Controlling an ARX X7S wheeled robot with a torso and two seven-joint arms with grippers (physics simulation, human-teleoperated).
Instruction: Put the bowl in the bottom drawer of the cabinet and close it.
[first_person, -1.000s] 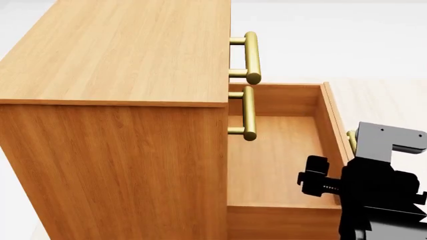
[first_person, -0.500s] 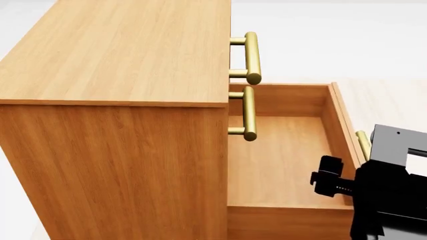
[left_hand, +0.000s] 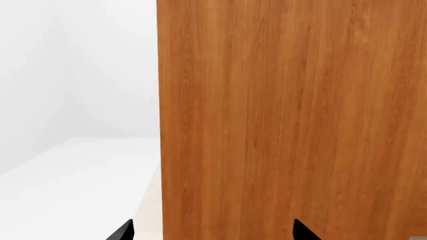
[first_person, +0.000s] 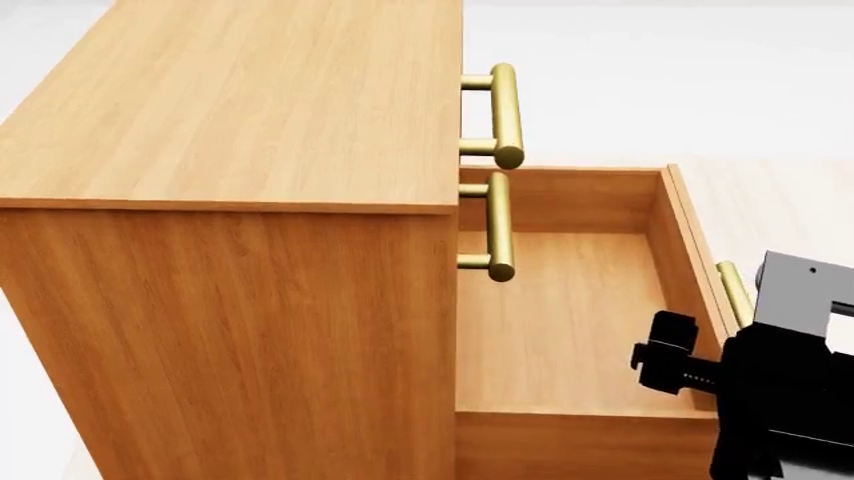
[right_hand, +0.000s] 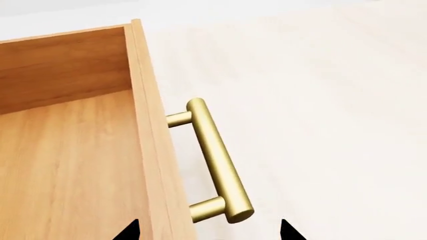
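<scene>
The orange-brown cabinet (first_person: 240, 110) fills the head view, and its bottom drawer (first_person: 561, 320) stands pulled out with nothing inside. The bowl is out of view. My right gripper (right_hand: 210, 232) is open, its dark fingertips (right_hand: 130, 231) straddling the drawer's front panel and the near end of the brass handle (right_hand: 213, 155). In the head view the right arm's black body (first_person: 787, 400) sits beside the drawer handle (first_person: 731, 290). My left gripper (left_hand: 213, 232) is open and empty, facing a flat wood side of the cabinet (left_hand: 293, 120) at close range.
The two upper drawers are shut, and their brass handles (first_person: 505, 115) (first_person: 498, 225) overhang the open drawer's inner end. Pale floor (right_hand: 320, 100) lies beyond the drawer front, and a white floor (left_hand: 73, 185) lies beside the cabinet.
The bottom drawer's front has slid further out from the cabinet, and my right arm has moved the same way with it. The cabinet and upper handles have not moved.
</scene>
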